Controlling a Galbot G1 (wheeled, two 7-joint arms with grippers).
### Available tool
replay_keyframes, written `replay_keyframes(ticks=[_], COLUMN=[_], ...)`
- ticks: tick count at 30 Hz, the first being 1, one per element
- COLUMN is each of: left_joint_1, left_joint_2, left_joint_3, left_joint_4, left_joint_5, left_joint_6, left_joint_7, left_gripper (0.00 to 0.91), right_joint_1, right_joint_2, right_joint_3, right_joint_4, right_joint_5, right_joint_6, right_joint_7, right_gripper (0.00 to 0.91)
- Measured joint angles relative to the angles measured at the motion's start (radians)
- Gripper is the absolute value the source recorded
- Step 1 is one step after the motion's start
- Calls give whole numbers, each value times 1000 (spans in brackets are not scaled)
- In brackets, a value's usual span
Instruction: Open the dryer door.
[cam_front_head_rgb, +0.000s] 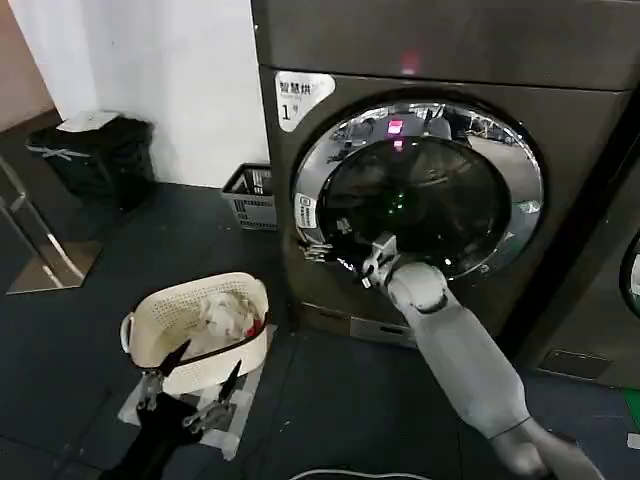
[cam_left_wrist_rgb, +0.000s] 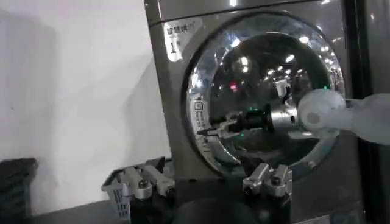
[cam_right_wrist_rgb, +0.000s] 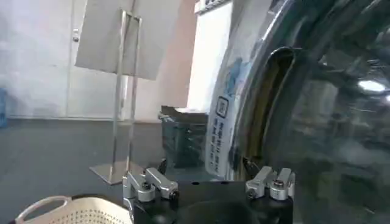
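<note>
The dryer (cam_front_head_rgb: 450, 40) is a dark grey-brown machine with a white label marked "1" (cam_front_head_rgb: 300, 95). The dryer door (cam_front_head_rgb: 430, 190) has a wide chrome ring and dark glass, and it looks closed or nearly so. My right gripper (cam_front_head_rgb: 345, 258) is open at the door's lower left rim, just beside the small white sticker (cam_front_head_rgb: 306, 211). From the left wrist the right gripper (cam_left_wrist_rgb: 207, 129) points at that rim of the door (cam_left_wrist_rgb: 268, 79). In the right wrist view the sticker (cam_right_wrist_rgb: 220, 131) and the rim's edge stand between the spread fingers (cam_right_wrist_rgb: 149, 182). My left gripper (cam_front_head_rgb: 190, 385) hangs open low at the left.
A cream laundry basket (cam_front_head_rgb: 150, 315) with clothes sits on the floor right by my left gripper. A grey crate (cam_front_head_rgb: 250, 195) and a black bin (cam_front_head_rgb: 95, 160) stand by the white wall. A metal sign stand (cam_front_head_rgb: 40, 245) is far left; a neighbouring machine (cam_front_head_rgb: 600, 300) is at the right.
</note>
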Motion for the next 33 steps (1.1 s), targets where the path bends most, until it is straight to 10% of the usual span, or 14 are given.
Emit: replay_keyframes(ticks=[33], left_joint_1=[-382], left_joint_2=[503], left_joint_3=[15], left_joint_4=[465], left_joint_5=[-595], left_joint_6=[-148], left_joint_7=[-70], left_gripper=[907], right_joint_1=[-194], right_joint_2=[-253], right_joint_3=[133], right_joint_4=[258], right_joint_5=[99], right_joint_6=[-9], right_joint_7=[-665], right_gripper=[907])
